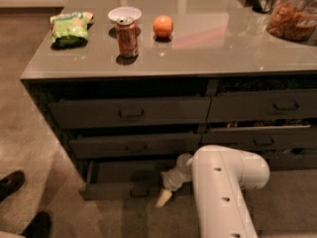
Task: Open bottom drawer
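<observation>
The bottom drawer point(111, 190) of the left stack is a low dark grey front with a small loop handle point(139, 193). It stands pulled partly out, and its dark box point(130, 171) shows behind the front. My gripper point(164, 198) hangs from the white arm point(223, 192), just right of the handle, at the drawer front's right end near the floor. I cannot tell whether it touches the front or the handle. The middle drawer point(130, 146) and the top drawer point(130, 112) above it look slightly out.
On the counter point(208, 43) are a green chip bag point(70, 28), a soda can point(127, 36), a white bowl point(124, 14), an orange point(163, 26) and a snack jar point(293, 15). A person's black shoes point(11, 183) are at the lower left. The neighbouring drawer stack point(262, 108) is on the right.
</observation>
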`<state>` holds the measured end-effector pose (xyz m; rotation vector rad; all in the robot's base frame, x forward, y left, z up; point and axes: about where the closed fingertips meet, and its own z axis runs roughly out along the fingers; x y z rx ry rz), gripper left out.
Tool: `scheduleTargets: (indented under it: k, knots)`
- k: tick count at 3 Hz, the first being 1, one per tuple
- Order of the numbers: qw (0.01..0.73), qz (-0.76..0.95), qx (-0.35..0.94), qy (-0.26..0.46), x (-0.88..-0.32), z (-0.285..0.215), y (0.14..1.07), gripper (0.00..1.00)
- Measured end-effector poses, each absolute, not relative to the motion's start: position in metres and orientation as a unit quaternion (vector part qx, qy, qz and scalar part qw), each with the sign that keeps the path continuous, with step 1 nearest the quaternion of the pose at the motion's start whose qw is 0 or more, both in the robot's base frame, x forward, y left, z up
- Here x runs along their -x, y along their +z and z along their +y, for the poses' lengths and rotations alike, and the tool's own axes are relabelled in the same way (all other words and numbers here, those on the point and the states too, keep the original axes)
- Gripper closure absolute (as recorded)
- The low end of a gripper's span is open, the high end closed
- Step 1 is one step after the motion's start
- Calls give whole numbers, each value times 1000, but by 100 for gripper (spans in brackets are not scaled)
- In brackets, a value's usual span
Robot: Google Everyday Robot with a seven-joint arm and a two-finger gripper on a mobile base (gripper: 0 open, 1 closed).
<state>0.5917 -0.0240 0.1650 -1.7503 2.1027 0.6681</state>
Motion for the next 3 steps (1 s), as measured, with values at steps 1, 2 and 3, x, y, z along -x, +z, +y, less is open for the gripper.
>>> scheduleTargets:
  k: [1,2,3]
  knots:
    - [155,720,628,251,-588,-22,161,0]
    - [145,698,646,273,-584,-21,160,0]
    - [143,692,651,278,-583,-21,161,18]
